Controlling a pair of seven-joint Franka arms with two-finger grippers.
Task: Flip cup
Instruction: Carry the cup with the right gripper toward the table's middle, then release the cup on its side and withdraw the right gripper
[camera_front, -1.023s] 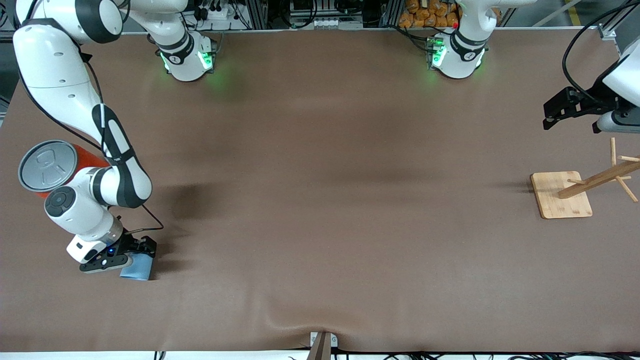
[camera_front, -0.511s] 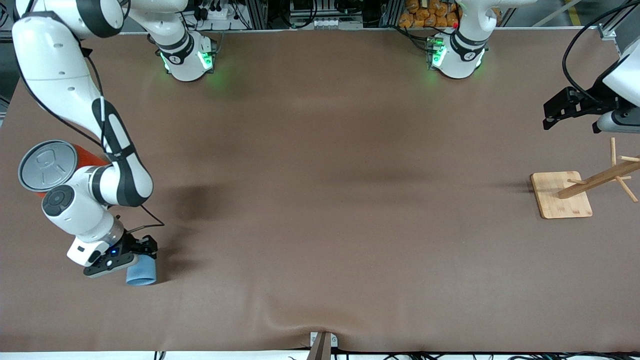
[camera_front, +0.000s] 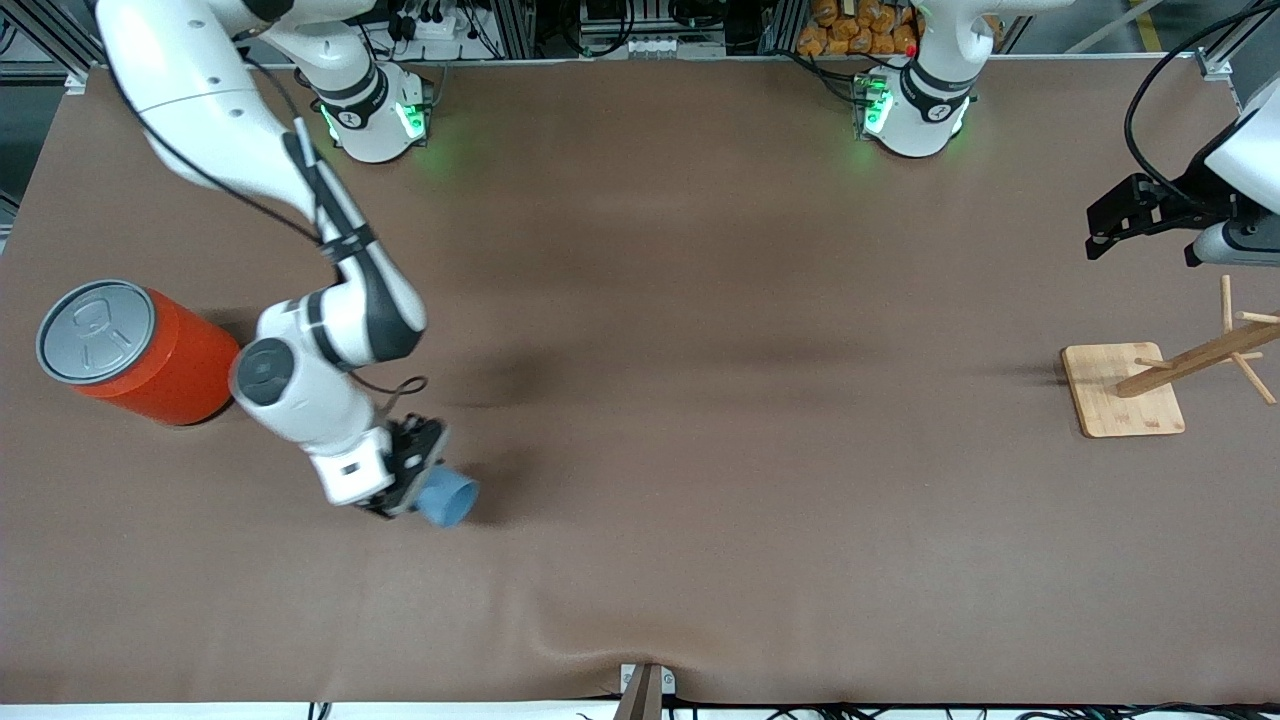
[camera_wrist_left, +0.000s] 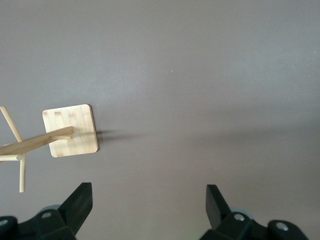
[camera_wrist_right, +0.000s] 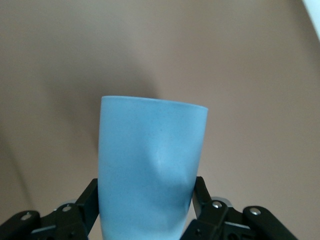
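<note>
Front view first: big change in the last second. My right end effector (camera_front: 418, 478) was down by the right arm's end of the desk (camera_front: 700, 250), low beside the orange can (camera_front: 140, 350), with the cup (camera_front: 447, 496) pinched and barely off the surface. Now I've swung that arm out toward the middle, well clear of the can, and the cup has come with me, carried in the air and tipped over on its side with its open mouth pointing away from my wrist. So the lift is done and the turn looks like it's underway, I'd guess roughly halfway. My left end effector (camera_front: 1105, 232) hasn't budged; it just waits up over its own end of the desk, above the wooden rack (camera_front: 1125, 388).

Left wrist view: the left fingers (camera_wrist_left: 80, 202) stand wide apart with nothing between them, only bare desk and the rack below.

Right wrist view: my right end effector (camera_wrist_right: 145, 207) is clamped on the cup (camera_wrist_right: 150, 165), with the wall keeping its shape between the fingers. The grip sits at one end, the rest sticking out free. Looks solid enough to finish the rotation, I reckon.
</note>
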